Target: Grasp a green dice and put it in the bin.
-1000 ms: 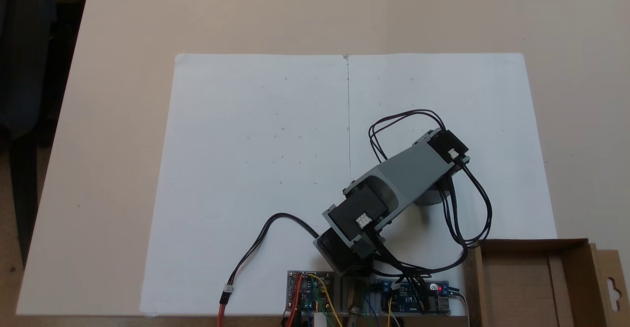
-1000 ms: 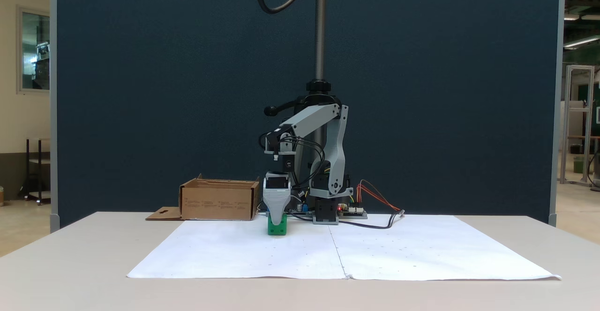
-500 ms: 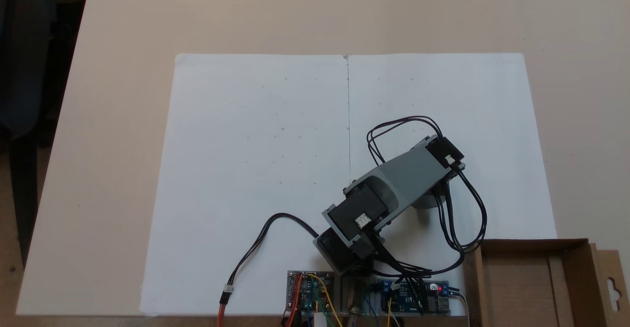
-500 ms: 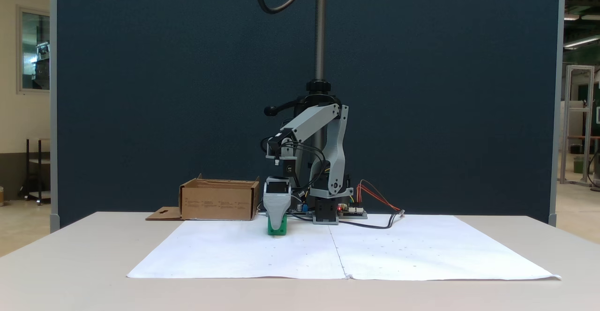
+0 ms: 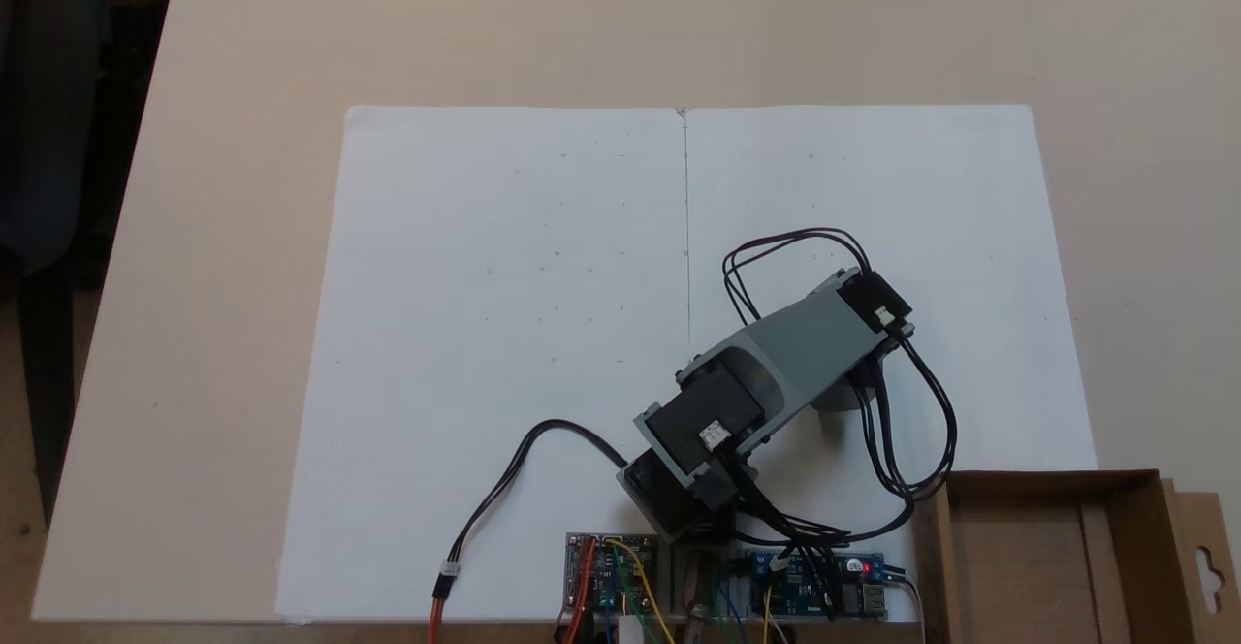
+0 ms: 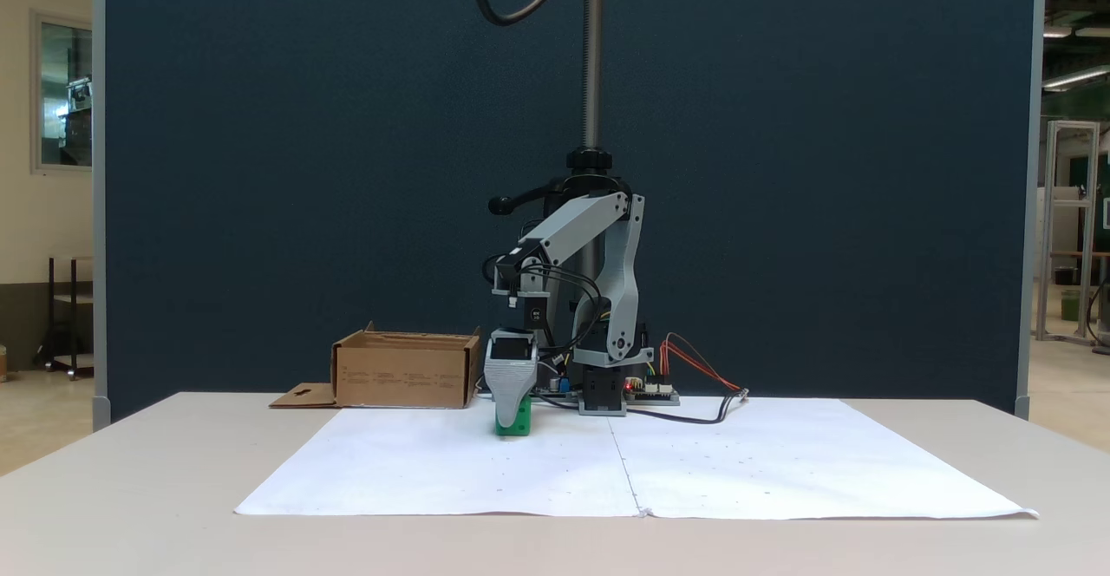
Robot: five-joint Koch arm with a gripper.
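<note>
Down it comes, the hand [image 6: 510, 413] sinking lower over the green dice [image 6: 515, 422] on the white paper [image 6: 434, 463], its grip impossible to judge here, so the carry to the bin [image 6: 405, 371] hasn't begun.

**Arm bent low, gripper pointing down**

From my station, the arm [image 6: 598, 246] rose from its base, folded forward at the elbow and dropped the wrist straight down. The gripper [image 6: 512, 415] hung vertical near the table. I saw one grey jaw face-on, so I couldn't judge the gap. From above, the grey forearm [image 5: 795, 343] angled up-right.
</note>
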